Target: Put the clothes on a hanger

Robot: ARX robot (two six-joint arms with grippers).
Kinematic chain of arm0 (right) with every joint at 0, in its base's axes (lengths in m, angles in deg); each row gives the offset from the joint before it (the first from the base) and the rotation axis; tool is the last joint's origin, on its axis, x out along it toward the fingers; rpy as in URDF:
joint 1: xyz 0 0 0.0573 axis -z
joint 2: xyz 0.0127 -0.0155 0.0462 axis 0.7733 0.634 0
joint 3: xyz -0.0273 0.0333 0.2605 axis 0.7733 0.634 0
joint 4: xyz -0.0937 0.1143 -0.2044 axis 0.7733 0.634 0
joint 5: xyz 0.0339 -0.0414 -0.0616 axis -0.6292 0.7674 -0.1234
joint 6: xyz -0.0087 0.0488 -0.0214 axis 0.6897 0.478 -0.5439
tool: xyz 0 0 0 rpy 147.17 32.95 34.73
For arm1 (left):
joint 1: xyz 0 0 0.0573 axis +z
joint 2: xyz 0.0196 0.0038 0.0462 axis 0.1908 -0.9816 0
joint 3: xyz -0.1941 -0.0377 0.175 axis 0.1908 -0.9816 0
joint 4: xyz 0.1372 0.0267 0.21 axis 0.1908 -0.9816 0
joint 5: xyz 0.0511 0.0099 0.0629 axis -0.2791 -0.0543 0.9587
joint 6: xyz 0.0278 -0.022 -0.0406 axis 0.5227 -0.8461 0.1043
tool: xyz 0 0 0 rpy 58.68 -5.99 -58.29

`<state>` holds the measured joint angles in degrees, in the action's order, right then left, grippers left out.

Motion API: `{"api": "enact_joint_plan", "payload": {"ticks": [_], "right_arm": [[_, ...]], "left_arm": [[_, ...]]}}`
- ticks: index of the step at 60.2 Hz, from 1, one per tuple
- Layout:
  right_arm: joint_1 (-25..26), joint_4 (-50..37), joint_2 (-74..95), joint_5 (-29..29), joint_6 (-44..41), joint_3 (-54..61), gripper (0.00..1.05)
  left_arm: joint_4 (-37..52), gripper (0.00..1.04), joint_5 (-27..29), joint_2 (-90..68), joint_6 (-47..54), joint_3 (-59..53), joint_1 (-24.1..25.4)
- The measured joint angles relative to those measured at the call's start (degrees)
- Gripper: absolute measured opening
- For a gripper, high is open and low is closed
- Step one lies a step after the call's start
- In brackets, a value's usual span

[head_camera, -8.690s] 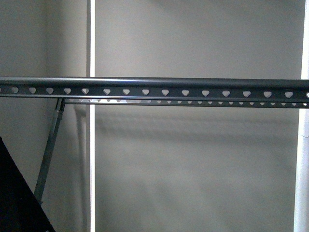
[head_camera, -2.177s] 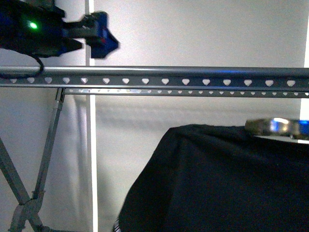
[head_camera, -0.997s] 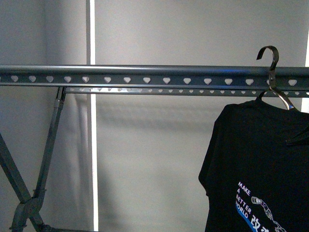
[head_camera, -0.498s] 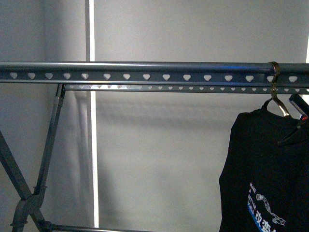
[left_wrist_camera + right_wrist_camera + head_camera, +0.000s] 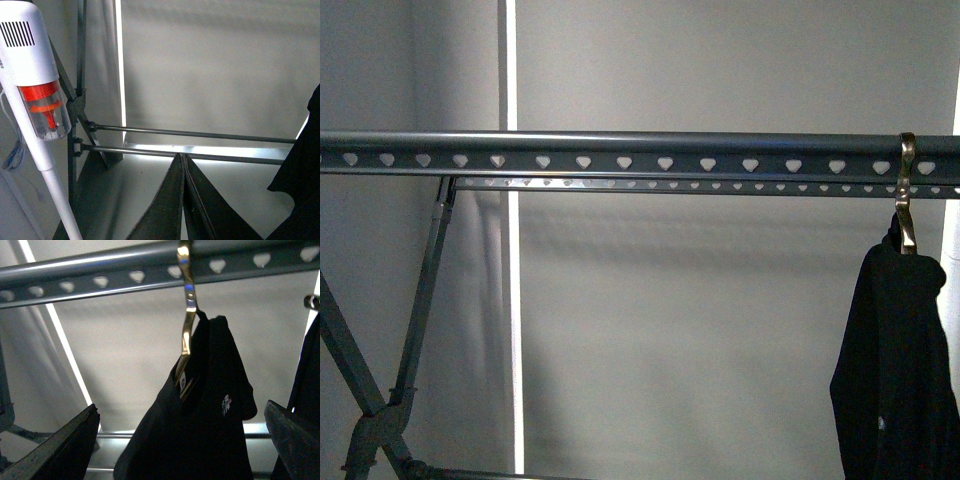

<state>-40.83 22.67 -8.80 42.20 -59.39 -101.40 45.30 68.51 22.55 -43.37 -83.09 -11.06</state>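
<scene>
Right end effector (image 5: 180, 440): fingers spread wide, empty, below and apart from the black shirt (image 5: 210, 415). Shirt hangs by a brass hook (image 5: 187, 305) on the rack rail (image 5: 620, 155), far right, partly cut off. Left end effector (image 5: 183, 200): fingers pressed together, holding nothing.

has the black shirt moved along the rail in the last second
Yes. In the front view the black shirt has shifted right along the heart-holed rail and turned edge-on, its print no longer showing; its gold hook now sits over the rail.
</scene>
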Motion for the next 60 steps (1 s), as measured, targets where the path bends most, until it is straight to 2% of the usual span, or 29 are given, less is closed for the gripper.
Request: {"api": "enact_joint_plan", "payload": {"ticks": [9, 13, 17, 21, 24, 29, 30, 34, 41, 58, 60], "right_arm": [[-3.65, -3.15, -21.22, 0.83, -7.10, 22.18, 0.97], [-6.78, -2.60, -31.56, 5.77, -10.64, 29.90, 0.97], [-9.11, 10.78, -43.98, 12.26, -9.66, 32.41, 0.86], [-9.49, 25.51, -57.57, 14.19, -8.02, 35.76, 0.72], [-9.51, 32.94, -67.36, 14.43, -7.45, 40.74, 0.60], [-9.62, 34.21, -70.64, 14.56, -7.15, 42.03, 0.46], [-9.62, 34.12, -71.06, 14.51, -7.04, 42.03, 0.41], [-9.62, 34.18, -71.56, 14.51, -6.95, 42.03, 0.25], [-9.62, 34.21, -71.56, 14.36, -6.88, 42.03, 0.03], [-9.62, 34.21, -71.56, 14.45, -6.86, 42.03, 0.02], [-9.62, 34.21, -71.56, 14.45, -6.86, 42.03, 0.06]], "left_arm": [[-3.34, 0.04, 0.00, 3.34, 0.00, 0.00, 0.00], [-4.63, 0.04, 0.00, 4.63, 0.00, 0.00, 0.00], [-5.81, 0.04, 0.02, 5.81, 0.00, 0.00, 0.00], [-6.91, 0.04, 0.04, 6.88, 0.00, 0.00, 0.00], [-7.87, 0.04, 0.02, 7.87, 0.00, 0.00, 0.00], [-8.94, 0.04, -0.07, 8.96, 0.02, 0.00, 0.00], [-9.99, 0.04, 0.02, 9.94, 0.02, 0.02, 0.00], [-18.49, 0.04, 0.00, 17.16, 0.02, 0.02, 0.00], [-19.02, 0.04, 0.02, 18.60, 0.02, 0.02, 0.00], [-19.08, 0.04, 0.00, 18.64, 0.02, 0.02, 0.00], [-19.08, 0.04, 0.02, 18.64, 0.02, 0.02, 0.00]]}}
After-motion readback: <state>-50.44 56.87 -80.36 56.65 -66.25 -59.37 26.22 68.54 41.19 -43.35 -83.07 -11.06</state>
